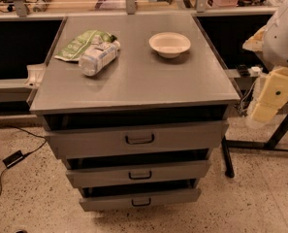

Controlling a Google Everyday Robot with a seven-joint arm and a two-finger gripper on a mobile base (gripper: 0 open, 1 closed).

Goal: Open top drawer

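Observation:
The top drawer point(182, 139) is the widest of three grey drawers in a grey metal cabinet point(134, 81). Its dark loop handle point(139, 139) sits at the centre of the front. The drawer stands a little way out, with a dark gap above its front, and its interior does not show. My gripper point(268, 101), a pale yellow part at the end of my white arm point(284, 33), hangs at the right edge of the view. It is well to the right of the cabinet, higher than the top drawer, and touches nothing.
Two narrower drawers point(139, 174) point(141, 202) below also stand slightly out. On the cabinet top lie a green bag point(80, 42), a plastic bottle point(99, 57) and a white bowl point(169, 44). A black frame leg point(281, 127) stands right; a cable and adapter point(12, 158) lie on the floor left.

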